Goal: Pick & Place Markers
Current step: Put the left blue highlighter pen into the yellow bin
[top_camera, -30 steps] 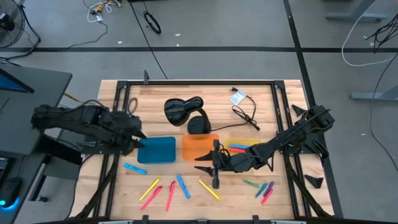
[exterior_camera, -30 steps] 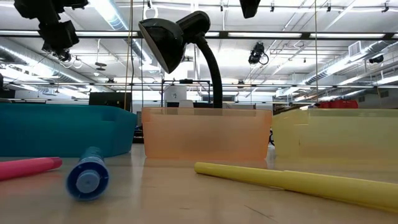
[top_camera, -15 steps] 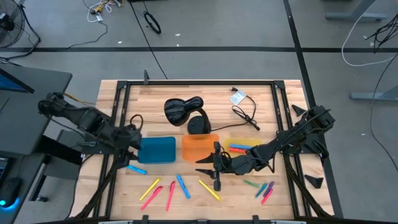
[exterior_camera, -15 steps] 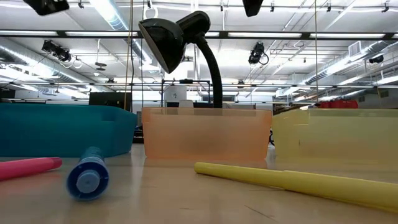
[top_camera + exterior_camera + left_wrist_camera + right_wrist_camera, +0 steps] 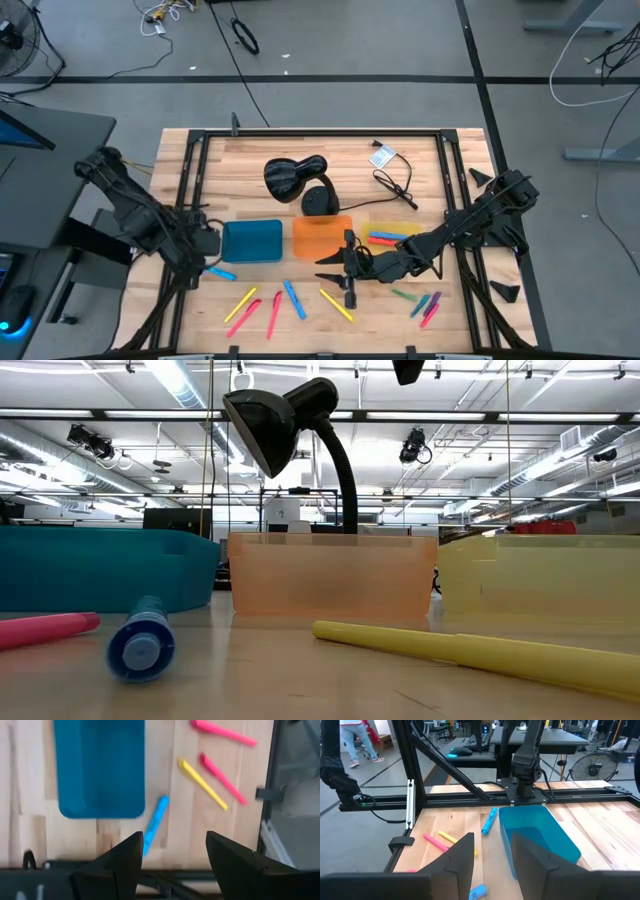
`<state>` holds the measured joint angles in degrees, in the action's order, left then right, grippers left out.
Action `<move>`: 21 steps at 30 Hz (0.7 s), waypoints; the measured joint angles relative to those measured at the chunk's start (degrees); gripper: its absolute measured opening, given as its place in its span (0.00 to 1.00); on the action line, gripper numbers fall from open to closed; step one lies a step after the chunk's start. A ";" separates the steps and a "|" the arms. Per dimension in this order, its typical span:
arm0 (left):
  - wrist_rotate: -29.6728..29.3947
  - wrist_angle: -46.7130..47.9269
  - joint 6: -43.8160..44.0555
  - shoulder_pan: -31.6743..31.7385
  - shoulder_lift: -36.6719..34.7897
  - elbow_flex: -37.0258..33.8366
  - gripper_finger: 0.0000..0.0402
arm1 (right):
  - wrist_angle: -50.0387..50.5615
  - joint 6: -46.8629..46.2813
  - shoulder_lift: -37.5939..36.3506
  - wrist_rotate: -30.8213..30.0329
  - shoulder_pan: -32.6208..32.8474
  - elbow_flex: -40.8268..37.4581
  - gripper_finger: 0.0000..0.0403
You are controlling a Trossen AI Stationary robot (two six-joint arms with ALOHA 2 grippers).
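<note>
Table top [image 5: 260,150]: pale wood planks, matt, grain visible, in a black metal frame [image 5: 300,132]. Blue tray [image 5: 251,241]: opaque smooth plastic. At its 3 o'clock, orange tray [image 5: 330,575] and yellow tray [image 5: 545,580]: translucent plastic, frosted look. Desk lamp [image 5: 285,420]: black, glossy shade. Markers [image 5: 337,305]: smooth plastic, slight sheen. Gripper fingers [image 5: 235,862]: dark matt plastic.

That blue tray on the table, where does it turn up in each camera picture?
High view: the blue tray sits left of centre, beside the orange tray.
Low view: blue tray at far left, orange tray to its right.
Left wrist view: blue tray fills the upper left.
Right wrist view: blue tray right of centre.
Shared landmark: the blue marker beside it.
</note>
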<state>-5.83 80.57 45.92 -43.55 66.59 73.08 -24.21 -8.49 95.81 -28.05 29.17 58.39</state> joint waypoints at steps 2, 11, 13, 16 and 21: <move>2.03 0.81 0.05 -1.08 1.25 0.00 0.55 | 0.00 0.03 0.00 0.00 0.00 0.00 0.32; 6.72 1.14 -6.00 -5.91 5.18 0.00 0.55 | -0.01 0.22 0.00 0.00 -0.02 0.00 0.32; 6.66 1.21 -6.37 -6.38 5.53 0.00 0.55 | -0.05 0.00 0.00 0.00 -0.02 0.00 0.32; 5.37 1.21 -5.98 -6.97 5.51 0.00 0.55 | -0.35 -0.02 0.00 0.00 -0.02 0.00 0.32; 3.24 1.09 -4.72 -8.14 5.51 -0.12 0.55 | -0.52 -0.02 0.00 0.00 -0.02 0.00 0.32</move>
<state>-2.59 81.67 41.20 -51.69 72.10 72.96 -24.73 -8.51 95.81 -28.05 29.15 58.39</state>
